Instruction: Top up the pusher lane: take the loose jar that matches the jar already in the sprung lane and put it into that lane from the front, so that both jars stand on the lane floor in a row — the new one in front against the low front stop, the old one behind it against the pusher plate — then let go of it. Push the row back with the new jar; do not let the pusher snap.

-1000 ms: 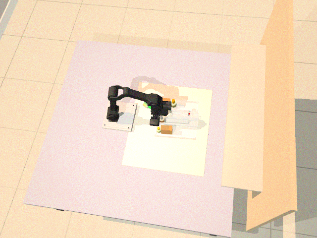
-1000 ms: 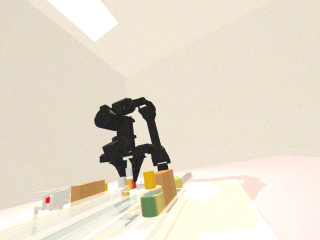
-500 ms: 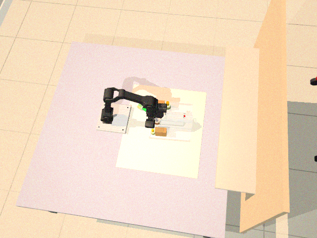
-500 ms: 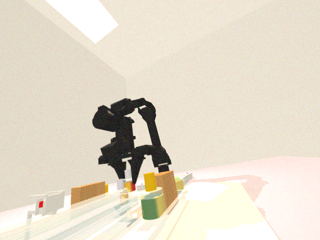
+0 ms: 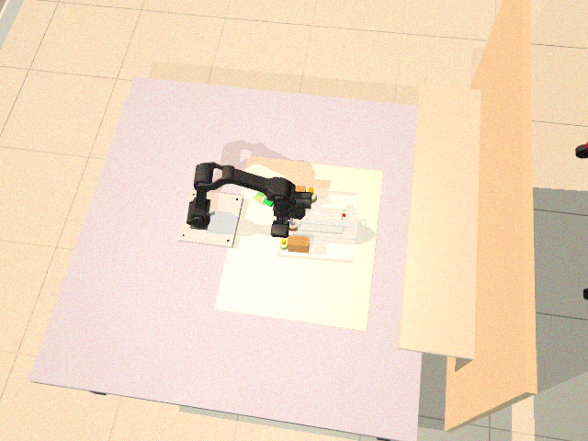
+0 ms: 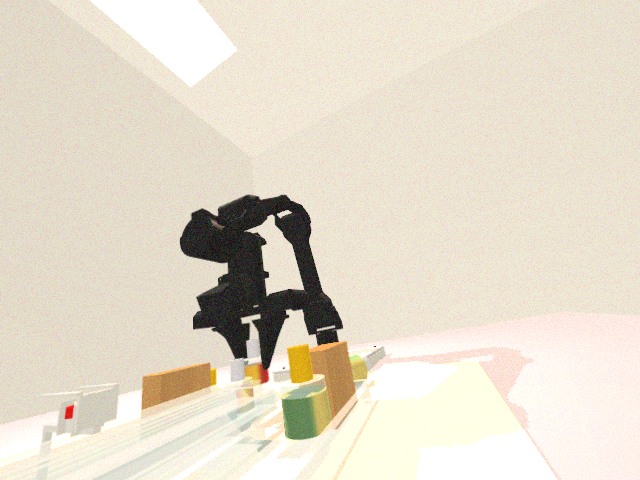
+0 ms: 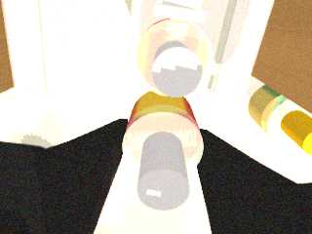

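White shelf flooring (image 7: 73,58) is passing under us as our gripper (image 7: 161,161), clamping the loose jar (image 7: 162,146), is facing the lane jar (image 7: 175,60) directly ahead.

- Held jar (image 7: 163,146) sat between the gripper (image 7: 161,161) fingers, at the lane's front end.
- Second jar (image 7: 175,60) stood directly behind it in the lane (image 5: 327,228).
- Box (image 5: 298,243) stood beside the lane; another jar (image 7: 283,119) lay to the right.

Two grey-lidded jars (image 7: 163,146), two brown boxes (image 6: 175,384)
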{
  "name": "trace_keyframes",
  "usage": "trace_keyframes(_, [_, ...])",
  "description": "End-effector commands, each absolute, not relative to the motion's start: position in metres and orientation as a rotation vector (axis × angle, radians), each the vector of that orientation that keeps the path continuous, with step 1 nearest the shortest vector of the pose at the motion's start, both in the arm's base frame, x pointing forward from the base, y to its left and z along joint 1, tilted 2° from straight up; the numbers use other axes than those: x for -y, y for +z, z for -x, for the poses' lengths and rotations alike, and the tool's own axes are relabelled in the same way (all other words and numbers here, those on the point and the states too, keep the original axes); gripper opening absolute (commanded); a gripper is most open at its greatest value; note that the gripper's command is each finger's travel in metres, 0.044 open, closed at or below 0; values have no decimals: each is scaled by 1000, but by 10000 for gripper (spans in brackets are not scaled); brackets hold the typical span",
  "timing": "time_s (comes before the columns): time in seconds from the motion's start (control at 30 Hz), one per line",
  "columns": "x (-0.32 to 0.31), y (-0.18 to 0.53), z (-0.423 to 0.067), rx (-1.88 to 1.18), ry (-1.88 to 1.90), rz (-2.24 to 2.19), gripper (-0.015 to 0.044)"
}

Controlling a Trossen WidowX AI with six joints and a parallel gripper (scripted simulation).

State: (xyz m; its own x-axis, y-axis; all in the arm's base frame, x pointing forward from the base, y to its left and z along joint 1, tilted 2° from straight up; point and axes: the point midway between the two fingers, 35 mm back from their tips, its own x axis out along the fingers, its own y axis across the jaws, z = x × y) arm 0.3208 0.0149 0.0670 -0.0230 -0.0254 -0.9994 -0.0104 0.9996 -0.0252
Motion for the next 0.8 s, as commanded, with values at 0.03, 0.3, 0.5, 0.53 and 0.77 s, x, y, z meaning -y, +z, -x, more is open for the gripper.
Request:
trace_keyframes(0.03, [-15, 71, -331, -1563, -9, 27, 0])
trace_keyframes(0.3, [-15, 73, -335, -1563, -9, 27, 0])
trace_keyframes(0.5, [-15, 74, -337, -1562, -9, 27, 0])
trace_keyframes(0.53, [-15, 74, -338, -1562, -9, 27, 0])
trace_keyframes(0.77, [-15, 75, -339, -1562, -9, 27, 0])
